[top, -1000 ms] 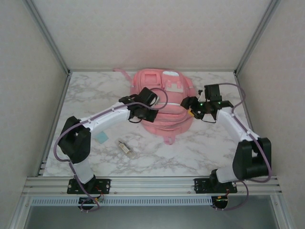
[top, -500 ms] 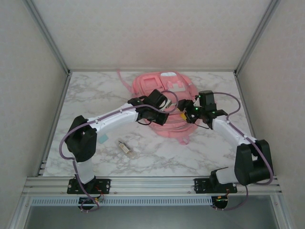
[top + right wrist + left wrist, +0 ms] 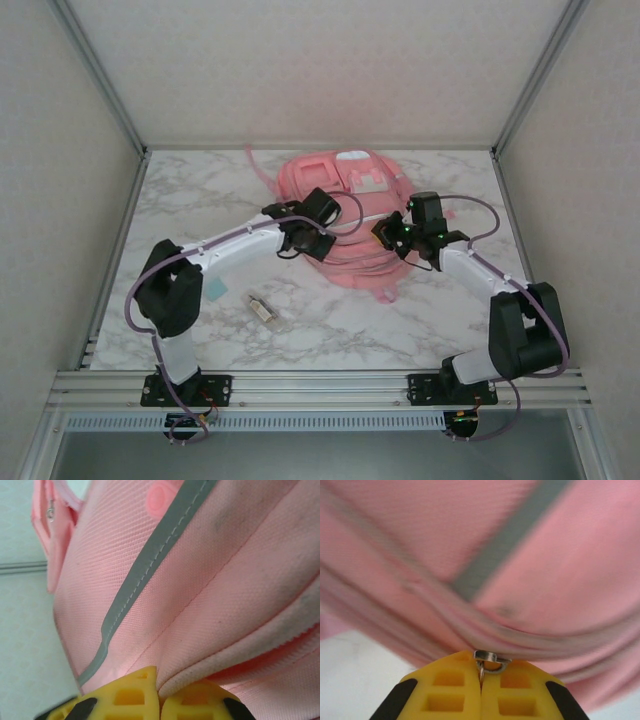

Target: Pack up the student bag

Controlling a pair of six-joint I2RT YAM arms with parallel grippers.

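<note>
bench point(image 3: 450, 310): white marble pattern; both arm bases bolted along the near edge.
silvery oblong item point(image 3: 265, 311): flat on the bench on the near-left side, lying slantwise, nearer than the bag and apart from it.
teal flat square point(image 3: 212, 288): on the bench just left of the silvery oblong item, close beside the left arm.
left end effector point(image 3: 481, 669): closed, yellow fingers pressed together on a metal zipper pull point(image 3: 490, 656) at the bag's left side; pink fabric and a zip seam directly behind it.
right end effector point(image 3: 159, 680): closed, yellow fingers pinching a fold of pink fabric on the bag's right side, near a grey trim strip point(image 3: 145, 565).
student bag point(image 3: 350, 200): on the far half of the bench, about centre, lying flat with the front face up, between the two end effectors.
long axis: running near to far, tilted a little, with the far end slightly to the left.
heading: end with the small pink loop point(image 3: 386, 293) toward the arm bases; end with the front pockets toward the far wall.
white patch point(image 3: 363, 178): on the far-right part of the upward face.
pink strap point(image 3: 258, 166): trailing from the far-left corner onto the bench, toward the back left.
</note>
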